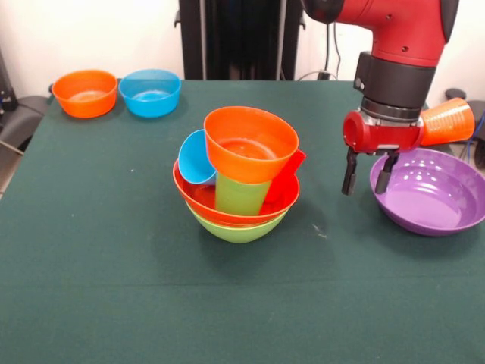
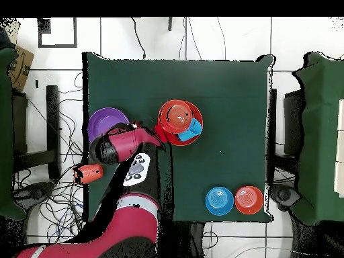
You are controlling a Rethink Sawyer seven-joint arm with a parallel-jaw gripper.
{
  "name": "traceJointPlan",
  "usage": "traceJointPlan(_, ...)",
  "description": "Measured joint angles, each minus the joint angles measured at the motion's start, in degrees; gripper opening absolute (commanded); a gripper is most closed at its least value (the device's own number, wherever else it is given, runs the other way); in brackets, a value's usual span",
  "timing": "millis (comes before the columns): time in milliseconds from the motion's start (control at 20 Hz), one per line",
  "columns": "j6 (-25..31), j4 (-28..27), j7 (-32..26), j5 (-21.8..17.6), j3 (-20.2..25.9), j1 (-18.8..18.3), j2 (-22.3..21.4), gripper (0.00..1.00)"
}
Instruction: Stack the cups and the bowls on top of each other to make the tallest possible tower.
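Observation:
The tower stands mid-table: a large lime green bowl (image 1: 239, 229) holds an orange-red bowl (image 1: 198, 199). Inside that an upright lime green cup (image 1: 241, 196) carries a small orange bowl (image 1: 250, 142), tilted. A light blue cup (image 1: 195, 158) and a red cup (image 1: 286, 178) lean against its sides. From above the tower (image 2: 179, 121) shows as one pile. My gripper (image 1: 368, 173) hangs open and empty between the tower and the purple bowl (image 1: 428, 193), just off that bowl's left rim. Behind the wrist an orange cup (image 1: 449, 121) lies on its side.
A small orange bowl (image 1: 85, 92) and a small blue bowl (image 1: 150, 92) sit side by side at the far left corner. In the overhead view the purple bowl (image 2: 102, 121) is beside my arm and the orange cup (image 2: 89, 173) lies off the cloth's edge.

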Motion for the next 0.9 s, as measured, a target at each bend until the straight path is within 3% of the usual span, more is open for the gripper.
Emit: traceJointPlan(900, -0.60, -0.01, 0.01, 0.11, 0.00, 0.02, 0.49, 1.00)
